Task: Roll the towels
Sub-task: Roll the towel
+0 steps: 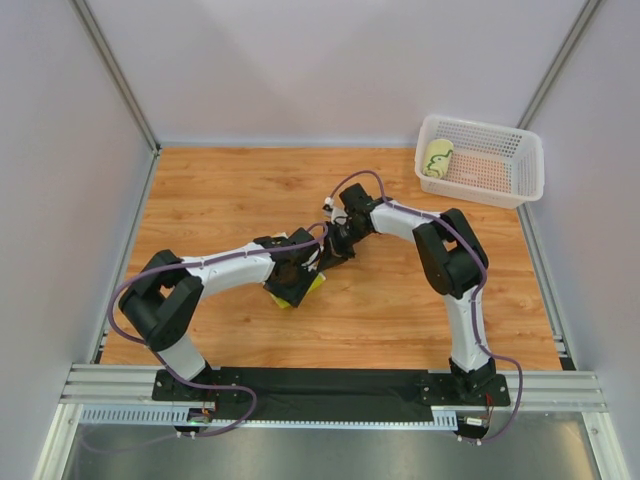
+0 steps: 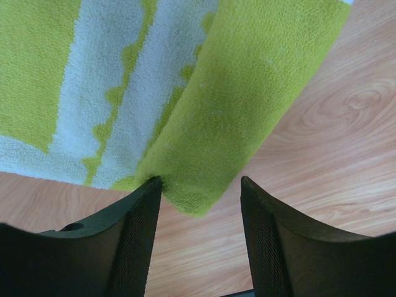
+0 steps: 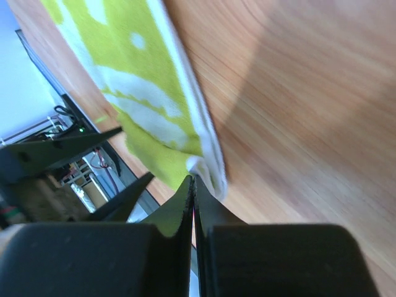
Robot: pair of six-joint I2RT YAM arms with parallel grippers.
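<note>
Two arms meet over the middle of the tabletop, hiding most of what they work on and crowding each other there. Toward the far right corner stands a white basket, well apart from them and out of the way. One rolled towel lies inside it, so that part looks done. A second towel lies mid-table under the wrists, partly folded over and, as far as shows, not a finished roll. Left gripper stands parted, the green fold between its fingers. Right gripper is closed at the towel's corner; whether it pinches cloth is unclear.
</note>
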